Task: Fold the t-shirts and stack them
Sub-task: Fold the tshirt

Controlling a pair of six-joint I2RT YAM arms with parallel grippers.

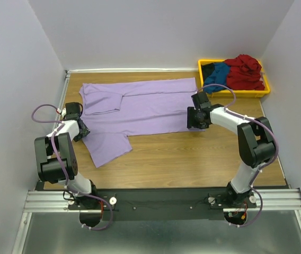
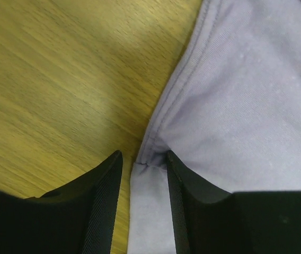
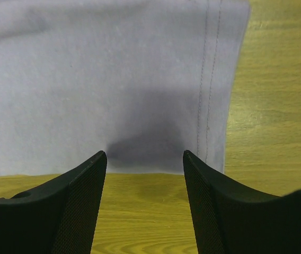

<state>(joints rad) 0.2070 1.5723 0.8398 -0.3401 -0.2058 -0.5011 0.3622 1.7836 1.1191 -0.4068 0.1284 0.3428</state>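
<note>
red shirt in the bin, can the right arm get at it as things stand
Probably yes: the red shirt lies on top in the open bin, close behind the right gripper, whose jaws stand open at the purple shirt. Nothing stands between them.

Here's the wooden table [image 1: 193, 159], warm honey-coloured boards with the grain running side to side, and both close-up views show that same streaky grain. At the table's far right corner sits a yellow plastic bin [image 1: 251, 93], rectangular, with its long side along the far edge. Along that far edge runs a thin white strip [image 1: 134, 70], and a pale back wall [image 1: 161, 32] stands directly behind it. A left wall [image 1: 18, 79] and a right wall [image 1: 299, 63], both the same pale colour, close in the table's two sides. Across the table's near edge lies a ribbed aluminium rail [image 1: 44, 200]. Nearer than that, lower down, is a dull grey metal sheet [image 1: 156, 235].
</note>
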